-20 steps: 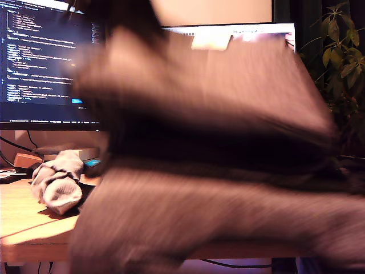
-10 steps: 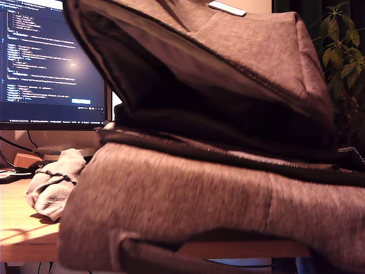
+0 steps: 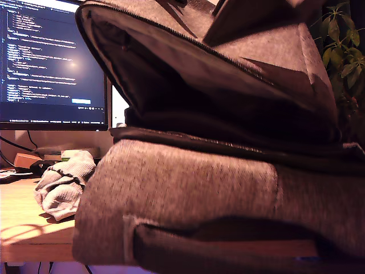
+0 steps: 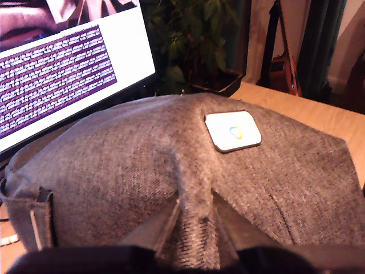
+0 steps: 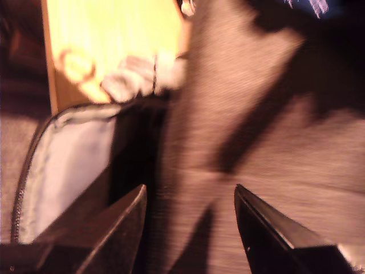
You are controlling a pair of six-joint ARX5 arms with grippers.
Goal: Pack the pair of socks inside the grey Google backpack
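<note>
The grey Google backpack [image 3: 194,194] fills the exterior view, its top flap held up so the dark inside [image 3: 188,103] gapes. My first gripper [image 4: 197,240] is shut on a pinched ridge of that flap's fabric, just short of the white patch [image 4: 232,131]. The pair of socks [image 3: 63,185], a light grey bundle, lies on the table at the exterior view's left, beside the bag and outside it. My second gripper [image 5: 191,194] hovers open over the backpack [image 5: 256,114], its view blurred, with the zipped opening [image 5: 63,165] and the socks [image 5: 142,77] beyond. A dark arm part [image 3: 256,17] crosses the flap's top.
A lit monitor [image 3: 45,57] stands behind the socks, with a second screen [image 4: 63,74] behind the bag. A potted plant [image 3: 345,51] is at the exterior view's right. The wooden table [image 3: 23,222] ends near the camera, and the bag overhangs that edge.
The flap has risen from a blurred swing to a steady, wide-open hold. The bag shifted slightly toward the exterior view's right. A dark arm part now covers the white patch.
</note>
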